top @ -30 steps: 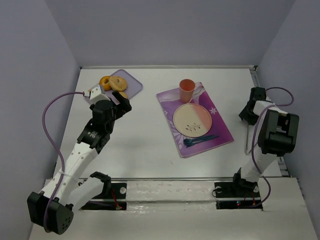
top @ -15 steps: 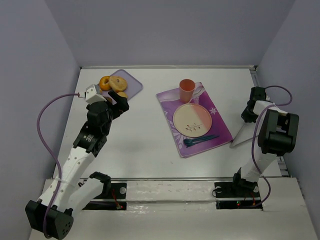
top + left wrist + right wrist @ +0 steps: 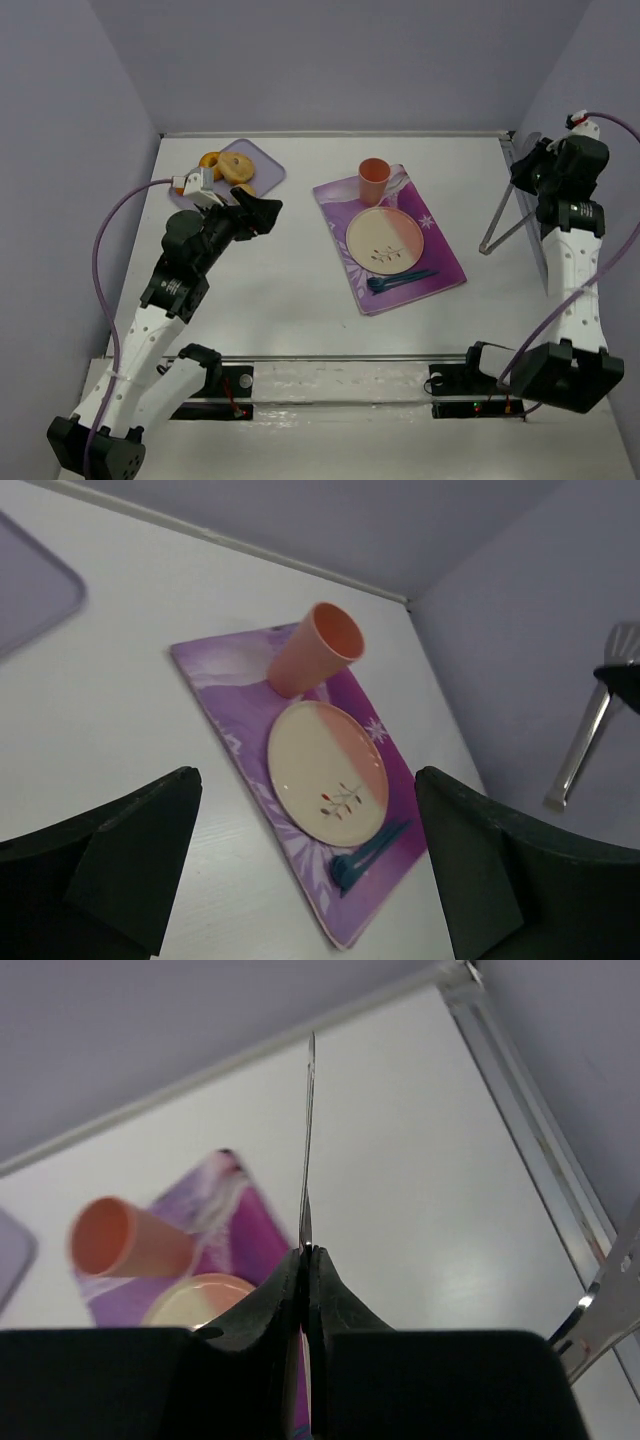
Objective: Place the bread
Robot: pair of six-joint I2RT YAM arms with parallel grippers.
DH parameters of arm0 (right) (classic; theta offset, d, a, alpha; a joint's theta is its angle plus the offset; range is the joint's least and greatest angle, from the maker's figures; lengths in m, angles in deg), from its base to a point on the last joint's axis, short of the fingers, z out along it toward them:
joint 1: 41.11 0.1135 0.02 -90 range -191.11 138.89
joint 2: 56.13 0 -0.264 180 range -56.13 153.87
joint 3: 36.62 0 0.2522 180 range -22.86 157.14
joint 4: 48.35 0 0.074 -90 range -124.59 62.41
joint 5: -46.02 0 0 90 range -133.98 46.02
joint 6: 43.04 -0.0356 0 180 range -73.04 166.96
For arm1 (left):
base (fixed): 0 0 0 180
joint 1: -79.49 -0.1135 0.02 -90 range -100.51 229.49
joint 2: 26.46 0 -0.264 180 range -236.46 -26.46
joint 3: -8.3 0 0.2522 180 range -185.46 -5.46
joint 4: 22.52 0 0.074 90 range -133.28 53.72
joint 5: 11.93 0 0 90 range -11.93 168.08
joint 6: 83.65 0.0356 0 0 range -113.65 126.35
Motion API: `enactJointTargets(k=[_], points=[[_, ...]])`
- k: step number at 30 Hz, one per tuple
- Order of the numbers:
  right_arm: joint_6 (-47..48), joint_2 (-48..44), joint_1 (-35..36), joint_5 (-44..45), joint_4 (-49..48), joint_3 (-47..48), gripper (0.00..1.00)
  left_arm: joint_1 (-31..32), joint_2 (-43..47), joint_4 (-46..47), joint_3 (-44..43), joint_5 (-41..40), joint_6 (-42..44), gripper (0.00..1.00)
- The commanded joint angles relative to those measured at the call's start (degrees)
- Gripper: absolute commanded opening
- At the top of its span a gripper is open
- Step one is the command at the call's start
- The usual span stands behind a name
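- Left end effector [image 3: 258, 212]: released, fingers spread wide, above the white counter [image 3: 300, 270] just right of the lavender plastic tray [image 3: 268, 165].
- Right end effector [image 3: 305, 1260]: clenched on thin silver metal tongs [image 3: 308, 1140], high by the right wall.
- Dark brown round bread: cannot tell where it is; the left arm hides the tray's near part.
- Pale tan ring bagel [image 3: 237, 167] lies on the tray.

Even, diffuse light from above lit the white tabletop [image 3: 300, 290] brightly, leaving only faint, soft-edged shadows close around the things on it. In both wrist views the near dark fingers [image 3: 130, 870] were sharp, while the scene beyond looked softer.
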Motion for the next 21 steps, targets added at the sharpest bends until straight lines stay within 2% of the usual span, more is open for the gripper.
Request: enactJointTargets(k=[1, 3, 4, 6, 10, 11, 16, 17, 21], points=[[-0.7, -8.3, -0.3, -33.7, -7.2, 3.1, 0.07, 0.2, -1.2, 11.8, 2.0, 21.6, 0.6, 0.99], [-7.0, -11.2, 1.3, -49.1, -15.5, -0.3, 0.07, 0.9, -2.5, 19.1, 3.8, 28.5, -2.0, 0.99], [-10.7, -12.6, 2.2, -51.8, -25.4, -1.9, 0.07, 1.5, -3.2, 21.7, 4.2, 30.5, -2.5, 0.99], [-20.0, -15.9, 4.4, -55.4, -35.6, -4.4, 0.07, 3.6, -5.8, 25.7, 3.7, 32.5, -2.8, 0.99], [-29.1, -17.7, 14.2, -56.5, -49.5, -6.8, 0.07, 8.8, -11.1, 29.9, 0.4, 32.5, -1.0, 0.99], [-33.1, -17.3, 15.9, -56.5, -55.7, -7.1, 0.07, 9.9, -12.1, 33.6, -0.4, 32.5, -0.9, 0.99], [-45.3, -10.3, 24.7, -56.3, -76.5, -8.9, 0.07, 15.7, -17.9, 43.0, -3.7, 34.4, 2.0, 0.99], [-49.2, -9.0, 27.3, -56.1, -84.1, -8.9, 0.07, 16.2, -19.0, 44.1, -4.9, 33.4, 3.8, 0.99], [-53.5, -2.9, 33.1, -55.1, -93.3, -6.4, 0.07, 17.2, -22.2, 46.0, -8.0, 33.1, 4.5, 0.99]])
